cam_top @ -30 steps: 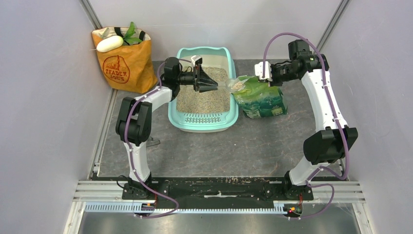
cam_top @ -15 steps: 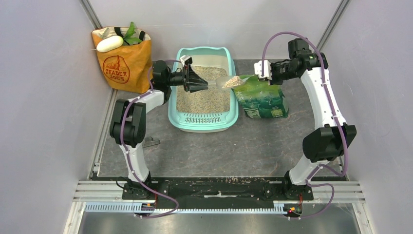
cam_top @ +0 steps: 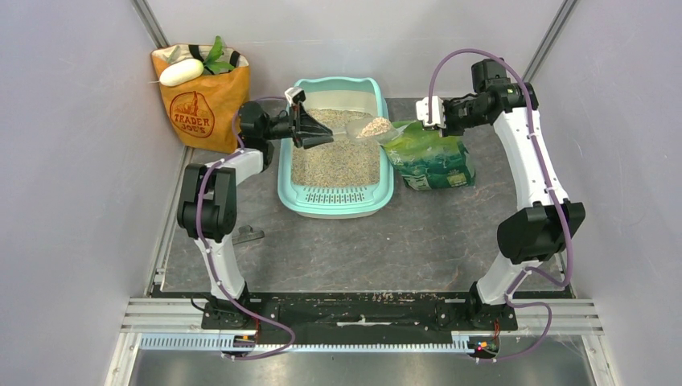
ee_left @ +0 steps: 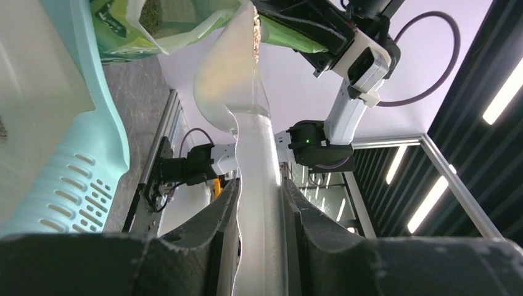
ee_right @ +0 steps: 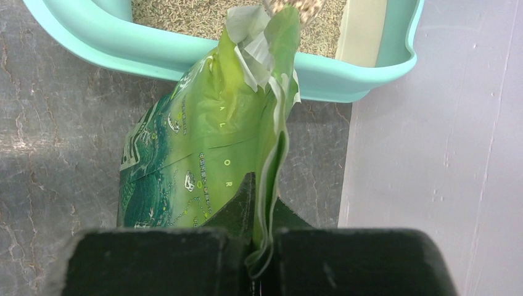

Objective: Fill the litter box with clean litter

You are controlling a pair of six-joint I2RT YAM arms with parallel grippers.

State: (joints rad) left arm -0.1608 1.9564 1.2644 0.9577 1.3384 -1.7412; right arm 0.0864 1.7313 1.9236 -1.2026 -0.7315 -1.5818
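Top view: litter box (cam_top: 283, 183) sits at 12 o'clock on the worktop (cam_top: 402, 241), with its slotted grate step toward the arms. Mint plastic, rounded corners, cream inner rim. Litter (cam_top: 334, 165) already covers the floor as a beige, speckled, granular bed.

Left end effector (cam_top: 320, 133) is clenched on the flat handle of a clear scoop (cam_top: 368, 129). In the left wrist view, both fingers (ee_left: 213, 240) press the translucent handle between them. The bowl carries a heap of granules and is roughly level, presumably to avoid spilling. It hangs just inside the box's 3 o'clock rim, over the bed.

Right end effector (ee_right: 262, 246) is pinched on the top edge of the green bag (ee_right: 197, 148), a glossy, crinkled printed film. This hold props the mouth up and open toward the box, which gives the scoop access. The bag stands at 3 o'clock of the box, touching or just beside its wall.

Judgement: the scoop is loaded but not yet tipped. The next step is to roll the wrist over the bed. Fine grains will run fast, so tip low.

Orange paper bag (cam_top: 201, 108) at 10 o'clock, not involved.
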